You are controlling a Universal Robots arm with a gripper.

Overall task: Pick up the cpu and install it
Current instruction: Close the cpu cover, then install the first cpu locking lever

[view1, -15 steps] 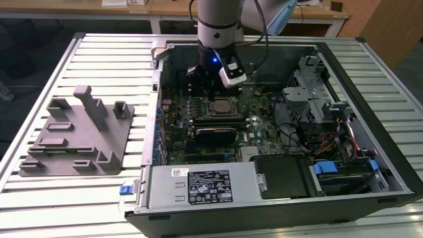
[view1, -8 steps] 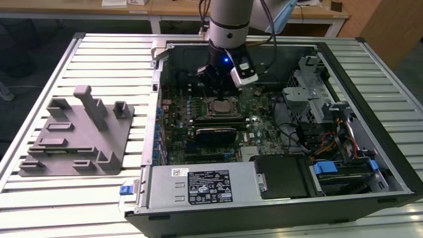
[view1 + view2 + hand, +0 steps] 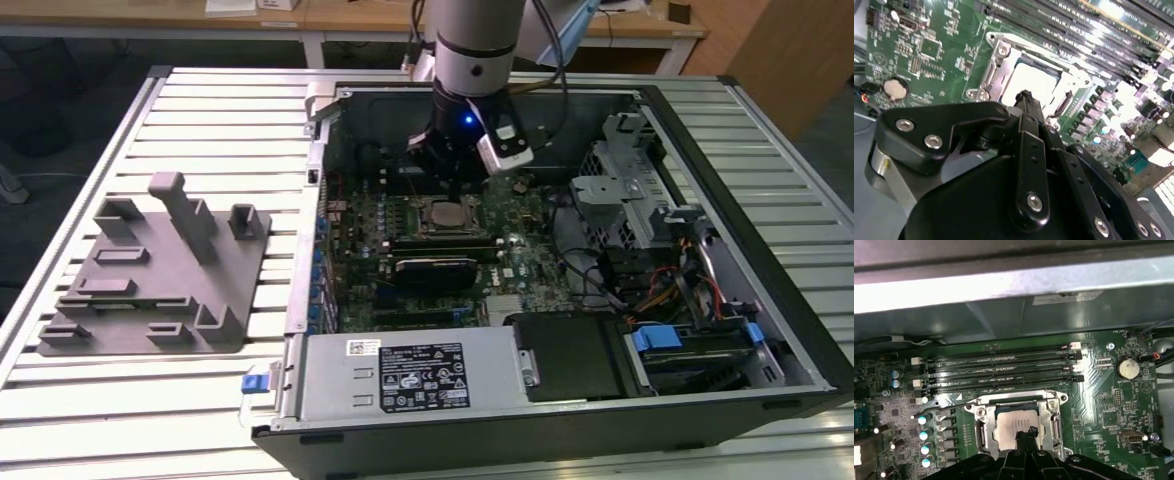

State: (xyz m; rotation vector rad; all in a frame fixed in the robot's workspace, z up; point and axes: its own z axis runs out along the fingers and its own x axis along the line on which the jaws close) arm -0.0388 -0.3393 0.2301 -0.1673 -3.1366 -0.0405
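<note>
A: Where's the chip [image 3: 1009, 427]?
B: It lies flat in the metal frame [image 3: 980, 427] on the green board [image 3: 1104, 410]. The claw [image 3: 1026, 431] is pinched shut right over it, holding nothing.
A: What could go wrong?
B: A crooked push could tip or scratch the chip.

The cpu [image 3: 1009, 426] lies in the motherboard [image 3: 1104, 410] inside the case [image 3: 534, 440]. The fixture plate [image 3: 134, 300] sits at the table's [image 3: 200, 120] edge (exterior view's left).

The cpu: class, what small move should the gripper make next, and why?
Probably a short straight lift. In the first wrist view the cpu already lies flat inside the socket frame, and the gripper hangs shut just over it, holding nothing.
</note>
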